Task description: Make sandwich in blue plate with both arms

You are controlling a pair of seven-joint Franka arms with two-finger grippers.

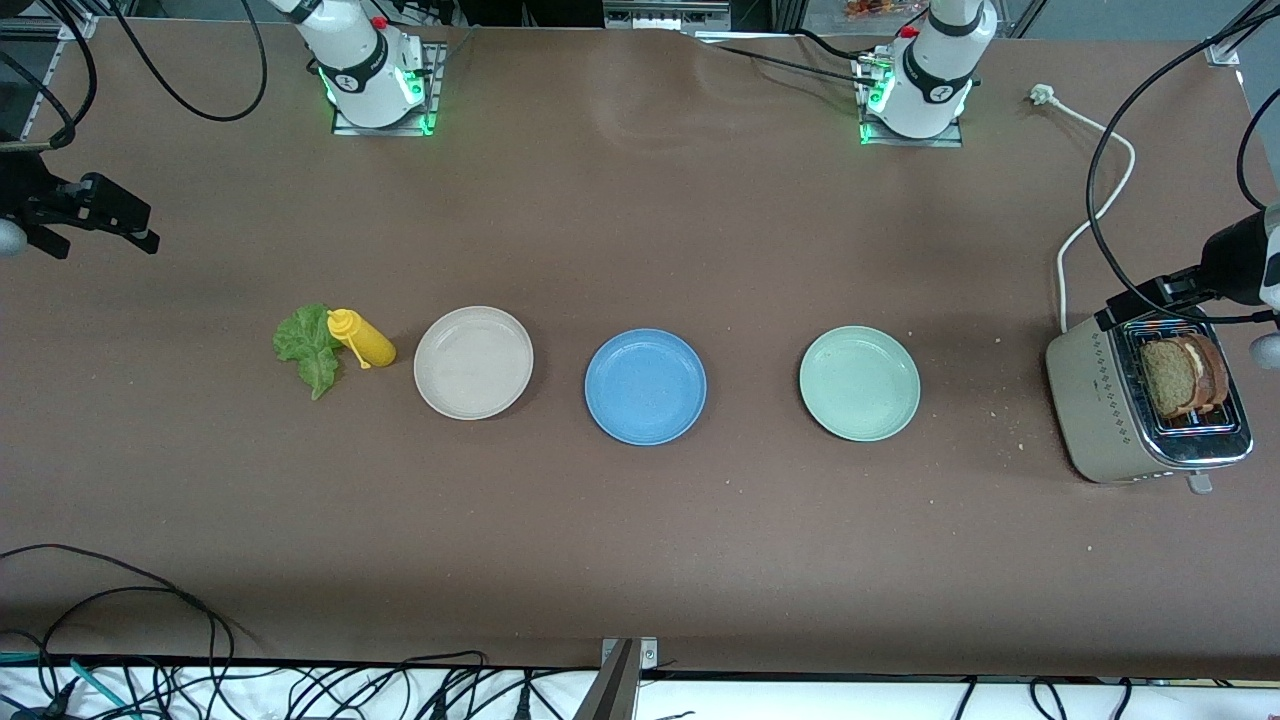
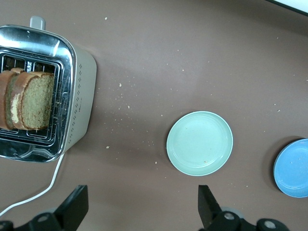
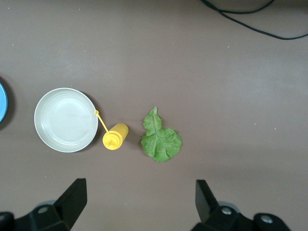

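Progress is judged to be nil: the blue plate (image 1: 645, 386) lies bare at the middle of the table, between a beige plate (image 1: 473, 362) toward the right arm's end and a mint-green plate (image 1: 859, 383) toward the left arm's end. No part of the sandwich has been assembled. Two bread slices (image 1: 1183, 375) are seen standing in the slots of a toaster (image 1: 1105, 410) at the left arm's end. A lettuce leaf (image 1: 308, 347) lies flat at the right arm's end, just beside a yellow squeeze bottle (image 1: 362, 338), which lies on its side next to the beige plate. Fetching of bread and leaf, and stacking on the blue plate, are all left to be done.

The left gripper (image 2: 139, 207) is held high over the table beside the toaster, fingers spread wide, nothing held. The right gripper (image 3: 139, 204) is held high over the table near the leaf, likewise wide and empty.
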